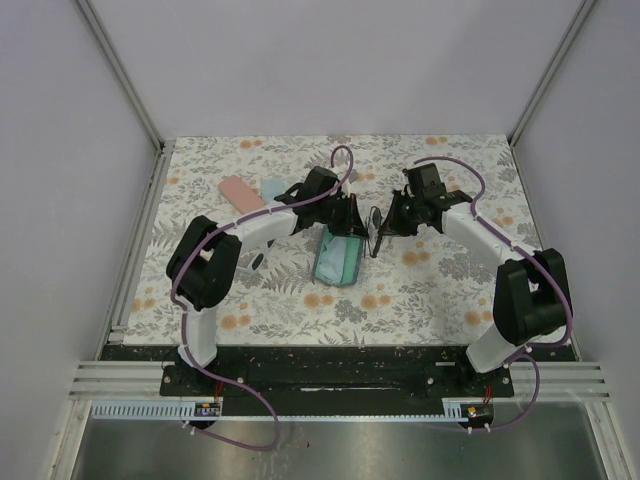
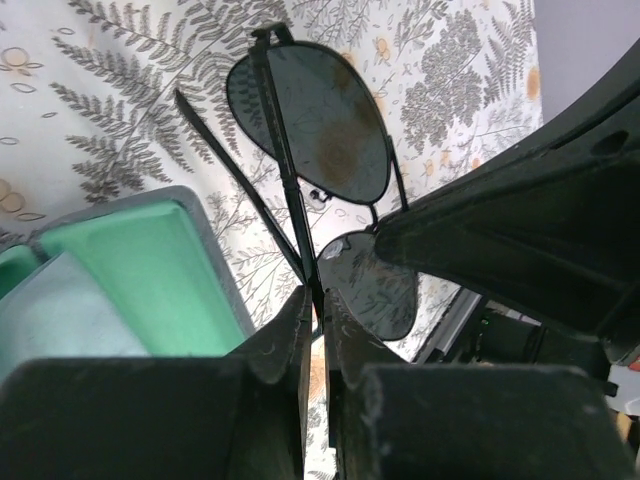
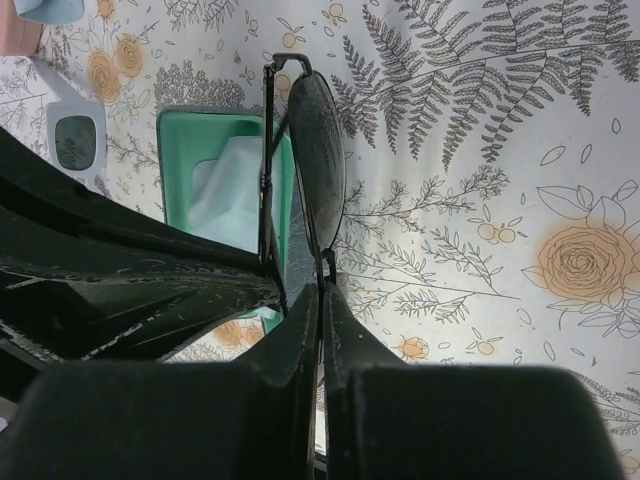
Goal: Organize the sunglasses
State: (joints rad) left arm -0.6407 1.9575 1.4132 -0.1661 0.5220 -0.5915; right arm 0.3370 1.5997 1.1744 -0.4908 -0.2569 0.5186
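- The open green-lined case (image 1: pixel 340 262) lies on the table (image 1: pixel 440 290), a cloth (image 3: pixel 230 190) inside, close below the black sunglasses (image 1: pixel 375 232).
- My left gripper (image 2: pixel 318 300) and right gripper (image 3: pixel 320 275) both pinch those glasses tight, holding them aloft between them.
- I judge that opposed pulls could bend the thin frame.

No lettering, brand mark, number or sign legible in any view: none on the black sunglasses (image 2: pixel 330 140), the open case (image 2: pixel 150 270), or the flowered table cover (image 1: pixel 420 290).
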